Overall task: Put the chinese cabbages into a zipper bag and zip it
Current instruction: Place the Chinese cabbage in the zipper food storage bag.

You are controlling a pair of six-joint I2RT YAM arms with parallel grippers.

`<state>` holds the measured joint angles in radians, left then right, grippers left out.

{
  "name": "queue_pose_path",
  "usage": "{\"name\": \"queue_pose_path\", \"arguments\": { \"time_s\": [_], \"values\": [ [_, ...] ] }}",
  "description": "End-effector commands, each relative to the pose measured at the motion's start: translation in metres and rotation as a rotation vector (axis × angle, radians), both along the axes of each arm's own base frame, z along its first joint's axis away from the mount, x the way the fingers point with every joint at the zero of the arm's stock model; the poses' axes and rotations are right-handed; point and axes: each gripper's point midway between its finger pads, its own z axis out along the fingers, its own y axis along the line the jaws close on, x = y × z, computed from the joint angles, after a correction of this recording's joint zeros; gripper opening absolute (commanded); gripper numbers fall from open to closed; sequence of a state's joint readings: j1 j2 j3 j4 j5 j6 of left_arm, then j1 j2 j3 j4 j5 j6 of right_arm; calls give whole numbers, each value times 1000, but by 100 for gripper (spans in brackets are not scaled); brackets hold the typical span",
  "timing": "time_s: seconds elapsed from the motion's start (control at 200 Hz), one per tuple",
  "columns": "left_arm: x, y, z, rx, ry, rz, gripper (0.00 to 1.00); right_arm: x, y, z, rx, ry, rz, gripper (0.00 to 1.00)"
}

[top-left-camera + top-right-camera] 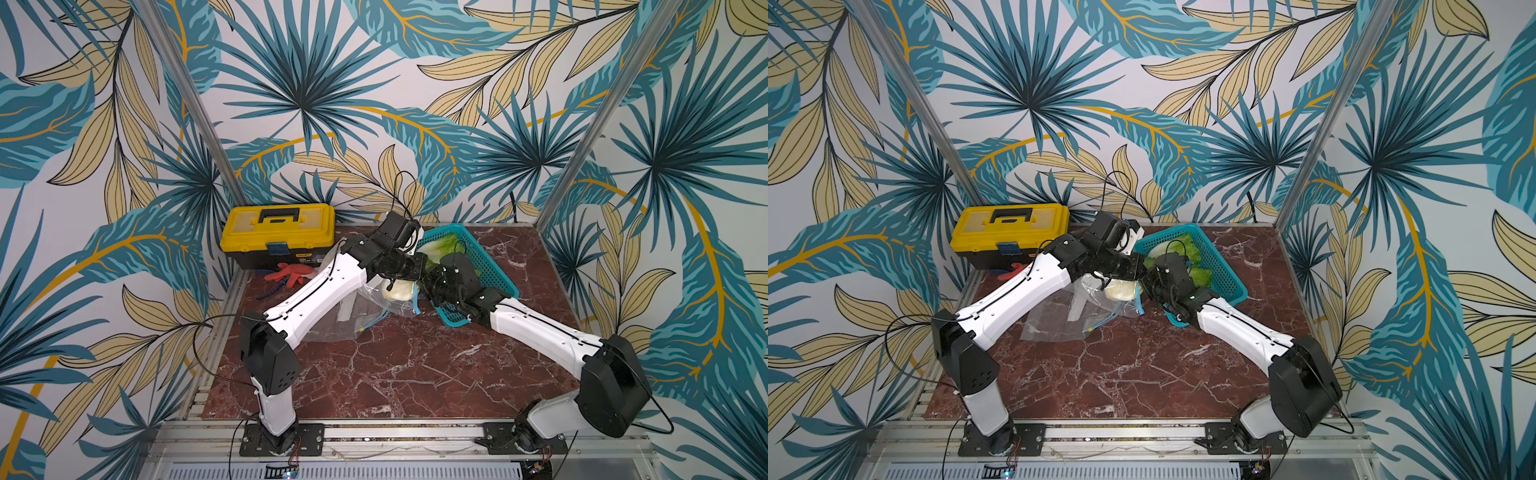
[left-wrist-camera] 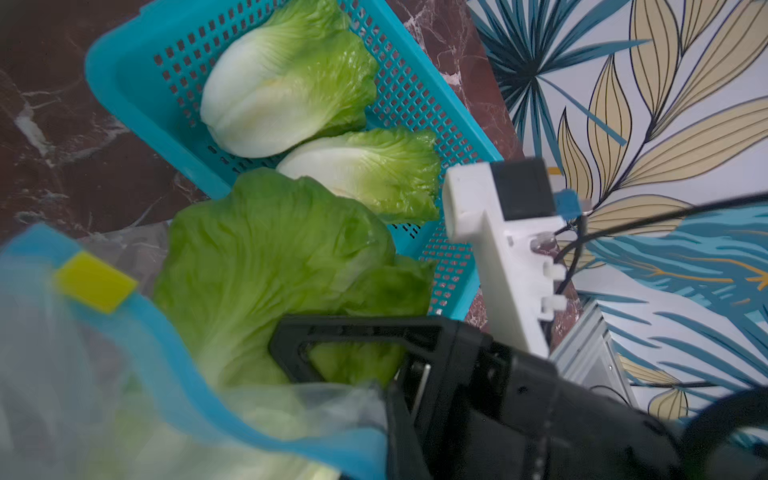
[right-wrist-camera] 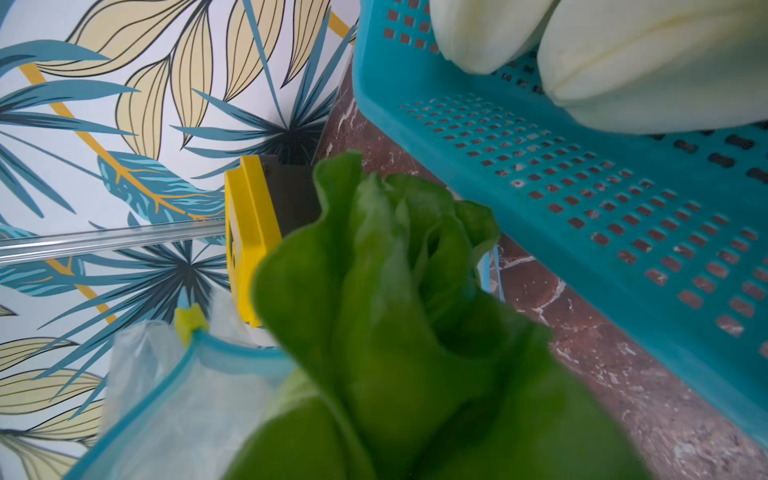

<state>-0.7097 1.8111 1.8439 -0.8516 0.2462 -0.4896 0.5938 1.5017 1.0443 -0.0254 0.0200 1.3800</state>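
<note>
1. The left arm [image 1: 316, 291] rises from its base at the near left, then slopes away and rightward. Its wrist bends down just left of the teal basket [image 1: 492, 266].
2. The left gripper [image 1: 390, 286] is closed on the lifted rim of the zipper bag [image 1: 340, 320]. In the left wrist view the blue zip strip and the yellow slider [image 2: 95, 280] sit close to the camera.
3. The right arm [image 1: 540, 328] leans in from the near right and crosses the basket's near corner. Its wrist meets the left wrist over the bag's mouth.
4. The right gripper [image 1: 423, 286] is clamped on the leafy end of the first cabbage [image 2: 270, 257].
5. That cabbage's pale base is inside the bag's mouth, and its green leaves stick out toward the basket.
6. A second cabbage [image 2: 282, 79] and a third cabbage [image 2: 374, 174] lie side by side in the basket.
7. A yellow toolbox [image 1: 278, 232] stands at the far left of the marble table [image 1: 395, 374].
</note>
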Motion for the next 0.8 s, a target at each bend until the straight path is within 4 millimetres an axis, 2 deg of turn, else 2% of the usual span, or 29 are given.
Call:
{"name": "queue_pose_path", "arguments": {
  "time_s": [0.0,0.06,0.13,0.185,0.29,0.375,0.441,0.496,0.566,0.621,0.711,0.776,0.791],
  "values": [
    [-25,-22,17,-51,-15,-101,0,18,-9,17,-13,-90,-82,0],
    [-24,-11,13,-26,-25,-72,0,17,-15,32,-44,-135,-83,0],
    [-23,-1,1,2,-6,-51,0,13,-21,48,-56,-178,-76,7],
    [-23,-1,-9,19,2,-60,0,10,-22,57,-45,-187,-62,12],
    [-13,-10,-18,19,-5,-70,0,4,-14,57,20,-151,-32,17],
    [-4,-21,-8,-20,-48,-85,0,1,-8,53,90,-109,-30,19],
    [1,-27,2,-56,-95,-94,0,0,-4,58,112,-109,-22,20],
    [4,-30,12,-86,-142,-102,0,4,-4,58,68,-116,-20,21],
    [5,-33,23,-132,-200,-116,0,12,-9,45,-10,-90,-23,26],
    [5,-31,24,-157,-223,-115,0,15,-14,40,-30,-70,-15,31],
    [13,-27,25,-227,-232,-101,0,14,-18,55,-82,-108,8,38],
    [20,-32,36,-291,-256,-105,1,11,-22,74,-132,-153,33,45],
    [21,-35,39,-305,-261,-111,1,8,-26,73,-157,-140,34,47]
  ]
}}
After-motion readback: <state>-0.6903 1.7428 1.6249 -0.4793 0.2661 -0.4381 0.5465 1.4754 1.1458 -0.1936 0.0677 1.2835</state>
